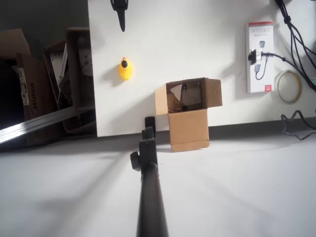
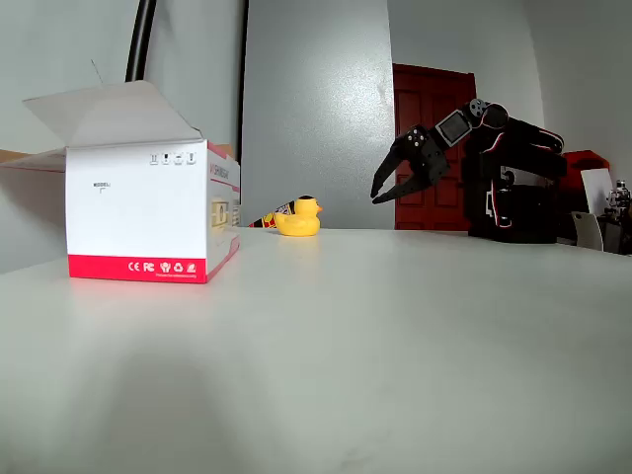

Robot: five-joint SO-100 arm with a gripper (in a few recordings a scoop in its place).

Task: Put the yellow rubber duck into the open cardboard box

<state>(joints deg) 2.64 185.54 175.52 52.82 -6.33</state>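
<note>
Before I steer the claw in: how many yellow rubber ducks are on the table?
1. The yellow rubber duck sits on the white table, up and left of the open cardboard box in the overhead view. More could be hidden inside the box.

One yellow rubber duck [image 1: 125, 68], one open cardboard box [image 1: 188, 113], one white carton [image 1: 260, 57], one tape roll [image 1: 288, 86].

In the fixed view the black five-joint arm [image 2: 509, 178] sits folded over its base, forearm reaching left, and its black two-finger gripper [image 2: 387, 190] hangs in the air with curved jaws shut (tips pointing down-left). Overhead, the gripper's [image 1: 121, 17] dark tip points downward.
</note>
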